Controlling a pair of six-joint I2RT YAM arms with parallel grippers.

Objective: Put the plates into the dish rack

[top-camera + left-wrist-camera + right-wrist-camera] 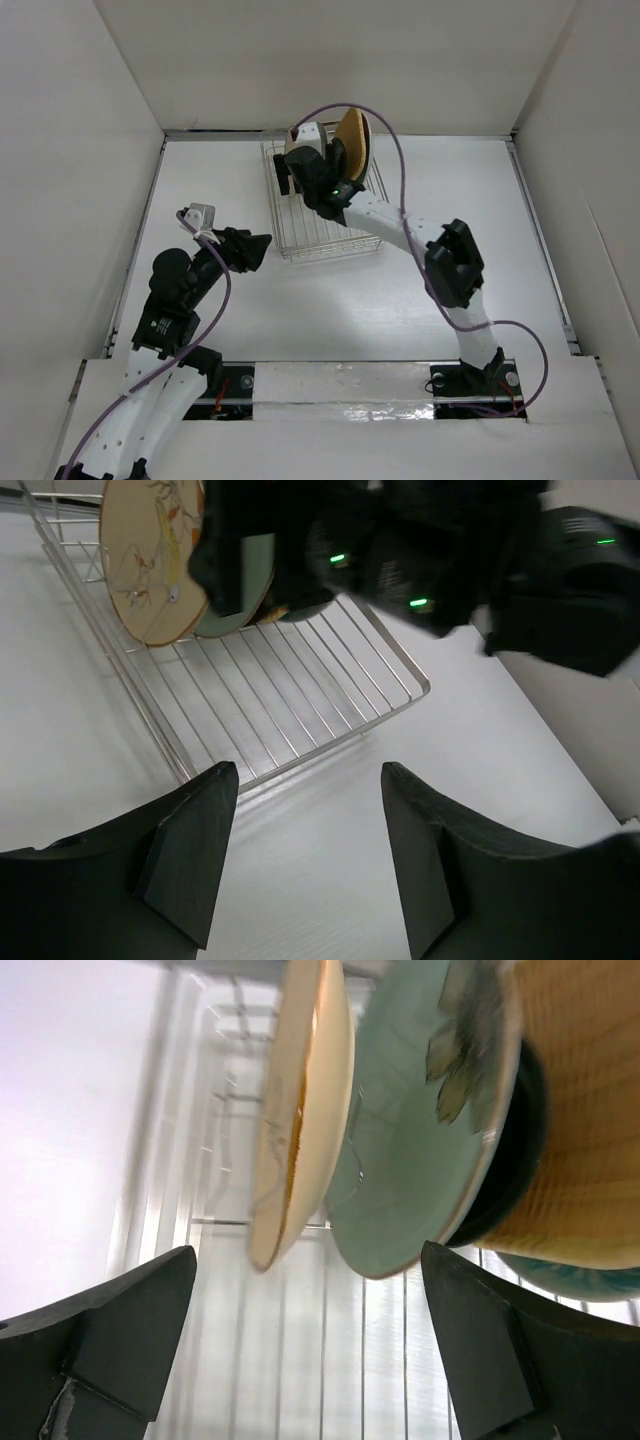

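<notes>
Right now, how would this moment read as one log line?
dish rack: tan floral plate, pale green plate, orange-tan plate standing | right gripper: open, empty, by them | left gripper: open, empty

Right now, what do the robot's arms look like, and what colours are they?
The left arm and right arm are white tubes joined by chunky black joints. A thin purple cable loops along each. The left gripper and right gripper each have two matte black, wedge-shaped fingers. Small green lights glow on the right wrist.
</notes>
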